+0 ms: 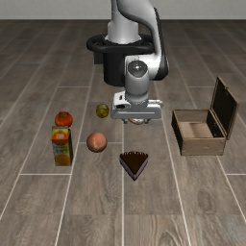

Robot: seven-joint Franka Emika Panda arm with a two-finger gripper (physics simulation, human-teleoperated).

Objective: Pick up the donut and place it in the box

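**Donut mostly hidden beneath the hand**

The donut is showing only as a brownish sliver directly under the hand, to the exterior view's left of the box. The hand is covering most of it, so its facing and long axis are staying unreadable. Whether the hand is standing apart or clamped on it cannot be told. A strip of bare wooden floor is lying open between the hand and the box, whose lid is standing up on the side away from the hand. Farther from the box, a cake slice, a peach-like fruit and a small green fruit are sitting apart. A carton and a red fruit are sitting farthest from it.
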